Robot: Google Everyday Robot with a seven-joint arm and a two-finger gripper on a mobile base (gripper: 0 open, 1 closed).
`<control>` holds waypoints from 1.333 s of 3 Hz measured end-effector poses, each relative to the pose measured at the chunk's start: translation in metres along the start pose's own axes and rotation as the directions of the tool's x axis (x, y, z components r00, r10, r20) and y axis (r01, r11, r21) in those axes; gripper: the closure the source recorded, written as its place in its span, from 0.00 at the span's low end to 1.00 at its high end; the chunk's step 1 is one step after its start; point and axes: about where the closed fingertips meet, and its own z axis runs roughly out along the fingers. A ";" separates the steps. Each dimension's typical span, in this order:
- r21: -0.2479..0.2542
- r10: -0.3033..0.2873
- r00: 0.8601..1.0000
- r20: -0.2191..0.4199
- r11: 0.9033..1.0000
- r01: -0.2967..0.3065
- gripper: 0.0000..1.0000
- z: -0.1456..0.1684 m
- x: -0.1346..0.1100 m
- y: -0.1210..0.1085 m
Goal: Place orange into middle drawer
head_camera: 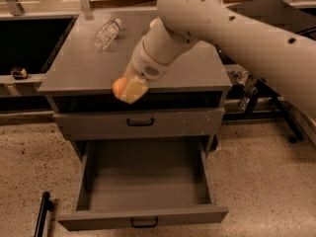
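Note:
The orange point(118, 87) is held between the pale fingers point(132, 91) of my gripper point(126, 90), which is shut on it. It hangs at the front edge of the grey cabinet top point(79, 70), above the closed upper drawer front point(138, 123). The middle drawer point(143, 181) is pulled out wide below, its shallow tray interior bare, with a small black handle point(144, 222) on its front. The gripper is well above the open drawer and a little left of its centre. My arm point(222, 23) reaches in from the upper right.
A clear plastic bottle point(106, 32) lies on the back left of the cabinet top. A black pole point(42, 214) lies on the speckled floor at the lower left. Black frame legs point(276, 107) stand to the right of the cabinet.

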 end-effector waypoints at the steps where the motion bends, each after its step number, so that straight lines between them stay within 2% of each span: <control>1: -0.151 -0.042 0.994 -0.097 0.988 0.027 1.00 0.012 0.022 0.082; 2: -0.183 -0.030 0.994 -0.110 0.983 0.010 1.00 0.024 0.033 0.096; 3: -0.117 0.055 0.997 -0.054 0.991 -0.061 1.00 0.043 0.054 0.083; 4: -0.084 0.132 0.991 0.017 0.988 -0.130 1.00 0.083 0.096 0.089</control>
